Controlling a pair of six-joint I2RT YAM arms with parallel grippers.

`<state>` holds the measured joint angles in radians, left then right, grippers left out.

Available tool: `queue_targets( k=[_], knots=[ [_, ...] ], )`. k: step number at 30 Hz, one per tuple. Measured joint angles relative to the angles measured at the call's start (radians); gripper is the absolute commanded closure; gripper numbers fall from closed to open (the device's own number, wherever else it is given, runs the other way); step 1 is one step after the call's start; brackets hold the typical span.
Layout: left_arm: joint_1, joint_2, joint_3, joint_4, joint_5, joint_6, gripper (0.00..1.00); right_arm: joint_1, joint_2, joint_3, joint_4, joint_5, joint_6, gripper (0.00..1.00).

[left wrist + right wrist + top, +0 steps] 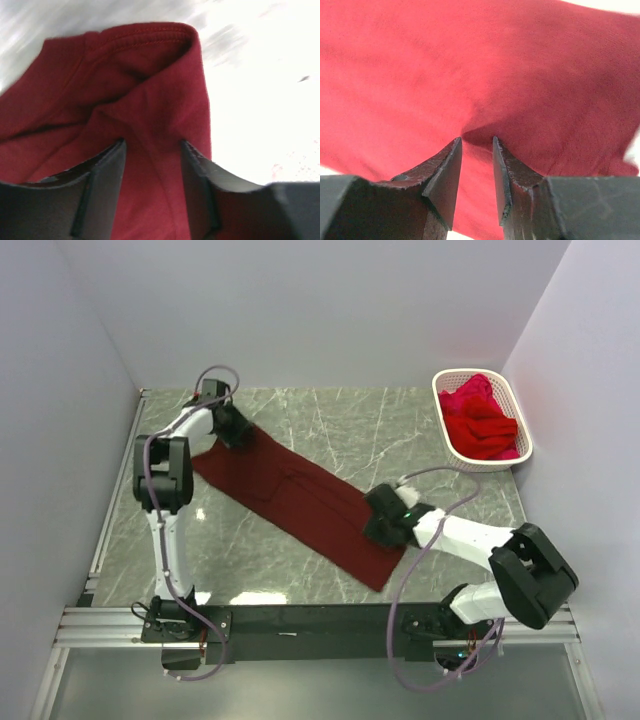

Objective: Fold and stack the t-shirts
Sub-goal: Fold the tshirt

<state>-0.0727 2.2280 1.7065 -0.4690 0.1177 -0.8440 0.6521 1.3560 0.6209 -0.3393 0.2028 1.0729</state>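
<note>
Right tool (477,139), over the counter (350,430), is partly open at the near end of the dark maroon t-shirt (290,495), which lies as a long diagonal strip mid-counter. Left tool (152,145) straddles a raised fold at its far hemmed end; it isn't clamping. White basket (487,463) in the far right corner holds heaped brighter red t-shirts (480,420).

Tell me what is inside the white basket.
Bright red shirts lie crumpled in a heap inside the basket. How many there are cannot be told, and they cover its bottom.
</note>
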Motion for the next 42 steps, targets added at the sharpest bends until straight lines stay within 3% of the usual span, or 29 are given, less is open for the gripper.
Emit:
queue_targets(
  k=[5, 9, 14, 18, 21, 25, 27, 30, 37, 42],
  knots=[
    [-0.039, 0.203, 0.336, -0.026, 0.048, 0.138, 0.34, 0.299, 0.066, 0.037, 0.054, -0.042, 0.095, 0.61],
    [-0.072, 0.269, 0.447, 0.0, 0.118, 0.229, 0.21, 0.438, 0.145, 0.145, 0.01, -0.037, 0.09, 0.6],
    [-0.095, 0.272, 0.465, 0.043, 0.199, 0.264, 0.15, 0.42, 0.073, 0.221, -0.079, 0.047, 0.003, 0.53],
    [-0.1, 0.219, 0.437, 0.084, 0.187, 0.223, 0.21, 0.286, -0.057, 0.233, -0.119, 0.073, -0.078, 0.53],
    [-0.105, 0.016, 0.204, 0.113, 0.111, 0.113, 0.35, 0.142, -0.116, 0.222, -0.148, 0.077, -0.123, 0.51],
    [-0.139, -0.435, -0.285, 0.195, -0.001, -0.091, 0.39, 0.047, -0.159, 0.168, -0.202, 0.075, -0.151, 0.49],
    [-0.196, -0.689, -0.533, 0.226, -0.028, -0.196, 0.39, 0.024, -0.178, 0.121, -0.216, 0.061, -0.155, 0.48],
    [-0.355, -0.912, -0.765, 0.225, -0.064, -0.307, 0.39, -0.001, -0.202, 0.038, -0.227, 0.031, -0.154, 0.48],
    [-0.786, -1.093, -1.157, 0.091, -0.176, -0.624, 0.33, -0.008, -0.171, -0.04, -0.209, -0.019, -0.153, 0.48],
    [-0.956, -1.094, -1.22, 0.06, -0.238, -0.792, 0.3, 0.005, -0.145, -0.072, -0.156, -0.034, -0.15, 0.49]
  ],
)
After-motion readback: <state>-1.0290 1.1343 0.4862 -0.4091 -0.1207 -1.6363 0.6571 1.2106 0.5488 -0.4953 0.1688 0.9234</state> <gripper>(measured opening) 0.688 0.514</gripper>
